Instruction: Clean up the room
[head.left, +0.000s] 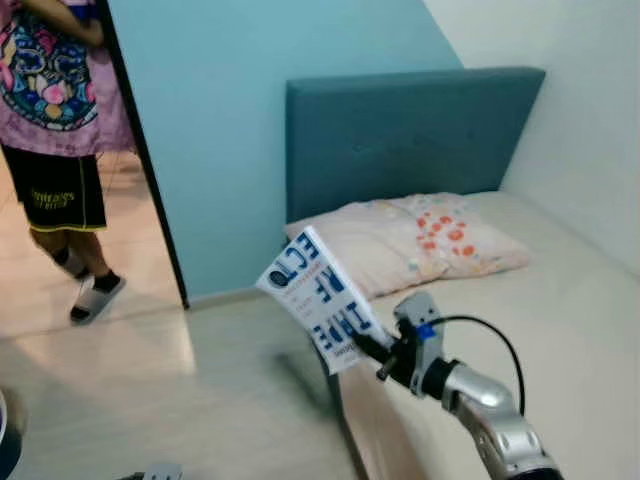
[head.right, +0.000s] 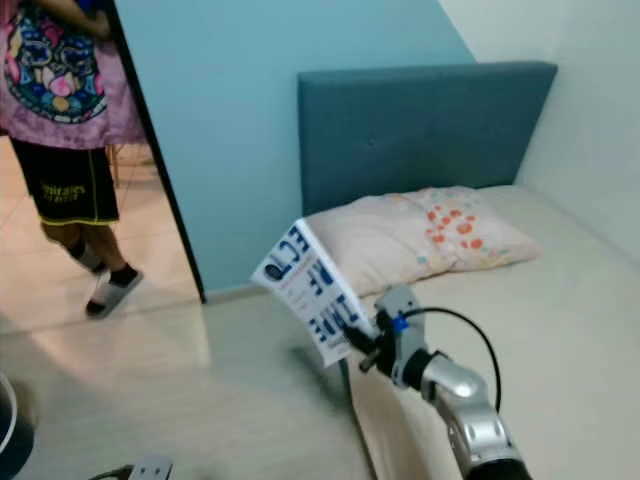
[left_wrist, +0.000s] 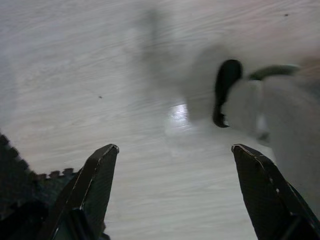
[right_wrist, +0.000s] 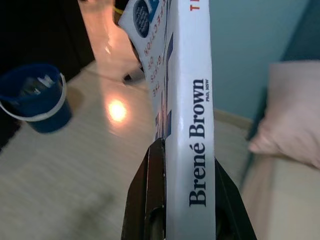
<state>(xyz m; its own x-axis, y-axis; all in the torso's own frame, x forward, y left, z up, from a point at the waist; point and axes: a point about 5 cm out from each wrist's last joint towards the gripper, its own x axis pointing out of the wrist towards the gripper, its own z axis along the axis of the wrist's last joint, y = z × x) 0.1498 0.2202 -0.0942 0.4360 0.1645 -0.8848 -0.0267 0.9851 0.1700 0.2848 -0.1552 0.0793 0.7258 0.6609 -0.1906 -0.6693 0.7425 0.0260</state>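
My right gripper (head.left: 372, 348) is shut on a white book (head.left: 318, 297) with blue lettering, held tilted in the air over the near left edge of the bed (head.left: 560, 330). In the right wrist view the book's spine (right_wrist: 192, 110) reads "Brené Brown" and sits clamped between the two black fingers (right_wrist: 152, 195). My left gripper (left_wrist: 172, 195) hangs low over the pale wood floor (left_wrist: 100, 60), open with nothing between its fingers (left_wrist: 97, 185).
A floral pillow (head.left: 420, 240) lies against the teal headboard (head.left: 410, 135). A person (head.left: 60, 150) in a pink top and black shorts stands in the doorway at the left. A blue bucket (right_wrist: 37, 97) stands on the floor. A dark mat edge (left_wrist: 20, 185) lies under the left gripper.
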